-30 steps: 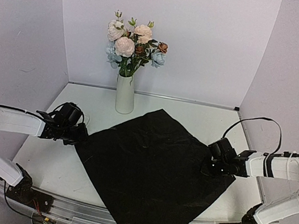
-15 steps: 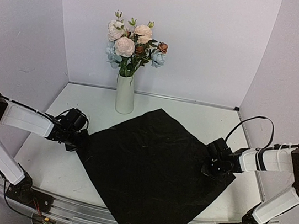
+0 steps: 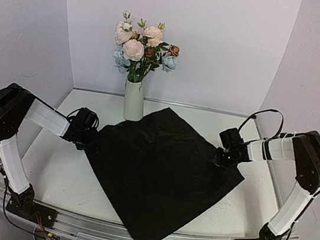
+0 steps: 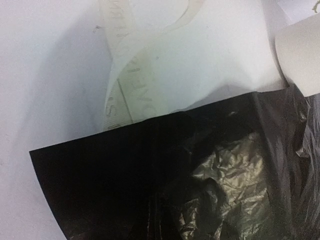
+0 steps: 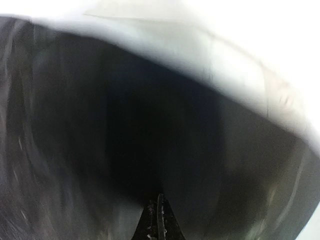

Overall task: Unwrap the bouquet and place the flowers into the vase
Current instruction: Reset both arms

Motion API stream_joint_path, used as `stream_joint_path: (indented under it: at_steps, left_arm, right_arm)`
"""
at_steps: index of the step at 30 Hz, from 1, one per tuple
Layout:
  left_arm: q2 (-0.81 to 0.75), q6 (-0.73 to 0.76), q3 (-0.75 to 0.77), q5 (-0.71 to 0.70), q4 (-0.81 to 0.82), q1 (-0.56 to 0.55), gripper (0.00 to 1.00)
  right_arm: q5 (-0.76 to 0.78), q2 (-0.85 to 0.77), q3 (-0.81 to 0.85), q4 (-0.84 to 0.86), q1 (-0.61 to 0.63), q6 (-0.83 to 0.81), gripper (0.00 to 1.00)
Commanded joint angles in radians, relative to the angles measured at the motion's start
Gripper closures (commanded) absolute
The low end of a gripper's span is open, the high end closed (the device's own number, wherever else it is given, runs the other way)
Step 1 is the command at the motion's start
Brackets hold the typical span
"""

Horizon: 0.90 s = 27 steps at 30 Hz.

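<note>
The flowers (image 3: 142, 46), pink, peach, white and blue, stand upright in the tall white vase (image 3: 133, 99) at the back of the table. No wrapped bouquet shows. The black wrapping sheet (image 3: 158, 173) lies spread as a diamond in front of the vase. My left gripper (image 3: 87, 138) is shut on its left corner, and my right gripper (image 3: 219, 158) is shut on its right corner. In the right wrist view the shut fingertips (image 5: 159, 220) pinch a thin edge of the sheet (image 5: 125, 140). In the left wrist view, crumpled black sheet (image 4: 200, 170) hides my fingers.
A cream ribbon (image 4: 125, 85) lies on the white table (image 3: 52, 164), partly under the sheet's left edge, with the vase's base (image 4: 302, 55) close by. White walls (image 3: 27, 47) close in the left, back and right. A metal rail (image 3: 102, 231) runs along the near edge.
Both grippers have shut on the sheet's side corners and moved toward the back wall. The sheet has slid back with them, and its near tip still lies over the front rail.
</note>
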Motion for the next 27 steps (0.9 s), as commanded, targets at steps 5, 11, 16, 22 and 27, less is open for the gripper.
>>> stream_joint_path:
  at_steps: [5,11,16,22,27]
  left_arm:
    - [-0.166,0.147,-0.009,-0.004,-0.064,0.026,0.91]
    - [-0.451,0.239,-0.134,-0.012,0.013,0.025,0.48]
    - [-0.659,0.361,-0.262,-0.024,0.132,0.023,0.12]
    - [-0.820,0.558,-0.363,0.035,0.261,0.017,0.00]
    - [-0.860,0.679,-0.384,-0.036,0.275,0.017,0.01]
  right_arm:
    - [0.045,-0.244,-0.031,0.076,-0.012,-0.238,0.97]
    - [0.086,-0.548,-0.222,0.267,-0.012,-0.359,0.78]
    - [0.224,-0.786,-0.422,0.503,-0.011,-0.456,0.48]
    - [0.250,-0.898,-0.641,0.830,-0.012,-0.705,0.02]
    - [0.180,-0.927,-0.667,0.784,-0.012,-0.834,0.02]
